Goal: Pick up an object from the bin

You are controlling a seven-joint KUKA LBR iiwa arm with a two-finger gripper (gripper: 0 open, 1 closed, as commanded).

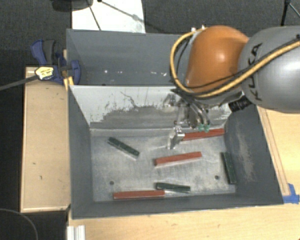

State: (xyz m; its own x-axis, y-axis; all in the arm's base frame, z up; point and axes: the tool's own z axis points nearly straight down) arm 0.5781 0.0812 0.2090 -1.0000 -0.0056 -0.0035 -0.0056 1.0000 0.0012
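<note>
- Bin (250, 184): grey metal, sloped walls, flat floor. Six slim bars lie scattered on the floor, none heaped.
- Gripper (186, 130): low over the floor, right of centre in the frame, under the arm's orange cover (215, 54). Whether the claw is spread or pressed together cannot be told.
- Red-brown bar (212, 132): the likely pick (a judgement from nearness alone). It lies almost level across the frame at the foot of the far wall, with its left end beneath the gripper and its right end free.
- Second red-brown bar (177, 159): just below the first and apart from it.
- Third red-brown bar (139, 195): low in the frame by the near wall. A dark green bar (173, 187) lies close beside its right end.
- Tilted green bar (123, 147): left of centre, on its own.
- Upright green bar (228, 167): along the right wall.
- Handling note:
  - Close across the bar's narrow width, not along its length.
  - Grip nearer the middle than the end, or the free end will probably droop or swing on the lift.
  - Keep clear of the far wall's slope on the descent.
  - Rise straight up so the bar just below stays undisturbed.
</note>
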